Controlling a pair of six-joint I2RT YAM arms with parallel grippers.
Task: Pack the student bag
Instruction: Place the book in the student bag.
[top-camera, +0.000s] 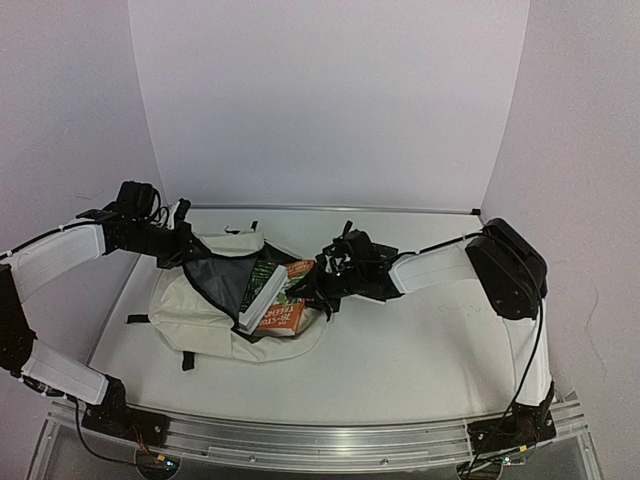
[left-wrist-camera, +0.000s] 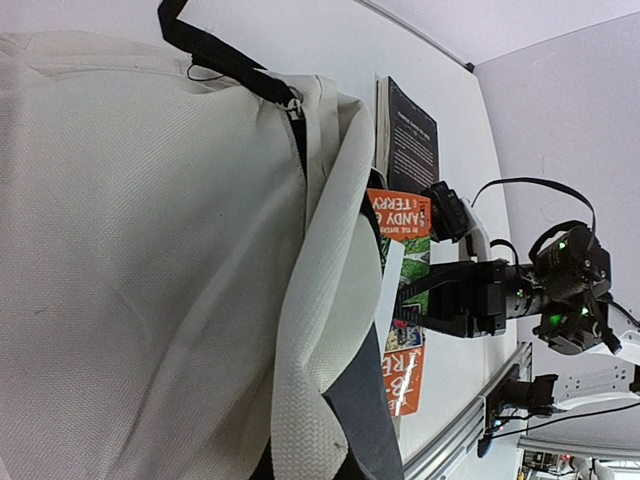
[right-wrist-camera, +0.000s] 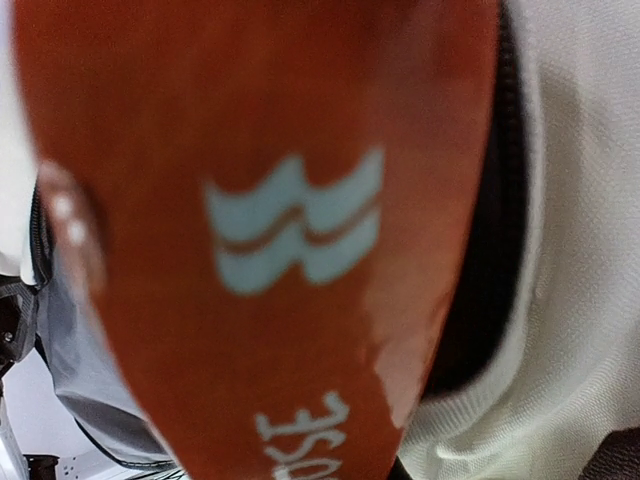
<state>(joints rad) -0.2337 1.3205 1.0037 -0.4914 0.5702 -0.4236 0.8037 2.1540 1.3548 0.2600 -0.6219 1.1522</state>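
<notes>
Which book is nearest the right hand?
The orange book: its cover fills the right wrist view. The black book isn't in that view.

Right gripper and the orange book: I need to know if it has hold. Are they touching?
Touching. In the left wrist view the right gripper is clamped across the orange book at the mouth of the bag.

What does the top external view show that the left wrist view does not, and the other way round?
Only the top external view: the left gripper at the rim of the student bag, and both arms down to their bases. Only the left wrist view: the zipper pull. Both: a dark-covered book, the bag, the orange book at its mouth, and the right gripper shut on that book.
</notes>
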